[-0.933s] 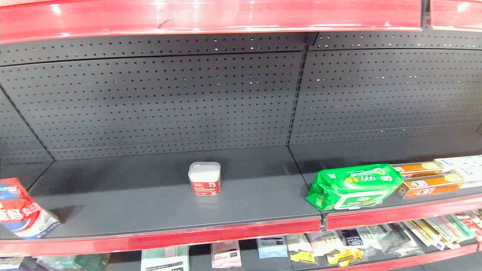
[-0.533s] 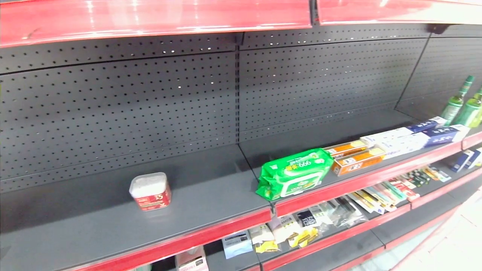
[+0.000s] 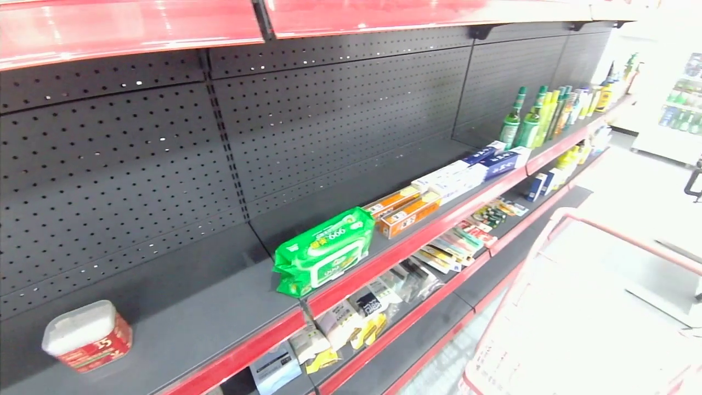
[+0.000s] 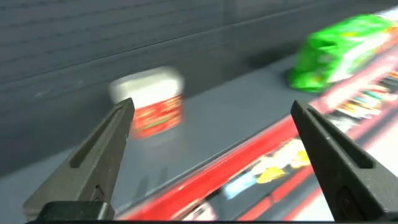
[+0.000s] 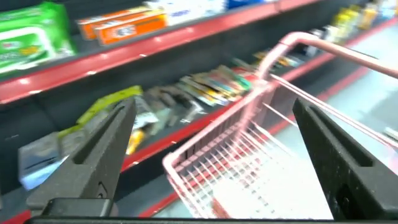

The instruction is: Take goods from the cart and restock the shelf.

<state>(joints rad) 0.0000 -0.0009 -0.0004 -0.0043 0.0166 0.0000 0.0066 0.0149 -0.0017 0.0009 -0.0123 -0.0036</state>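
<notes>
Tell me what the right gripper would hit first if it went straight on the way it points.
Probably the pink-red wire shopping cart: its rim and near wall lie straight ahead of the open right gripper, in front of the small shelf packets. Depth is unclear, so this is only likely.

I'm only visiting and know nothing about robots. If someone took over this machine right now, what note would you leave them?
Left gripper: open, empty, facing the red-and-white tub on the shelf.
Right gripper: open, empty, pointing toward the cart.
On the shelf: the tub, a green wipes pack at the front edge, and orange boxes just beyond it.
Done: nothing in hand; the tub stands upright on the shelf.
Left: fetch goods from the cart and fill the bare shelf. The cart's contents are too washed out to make out.
</notes>
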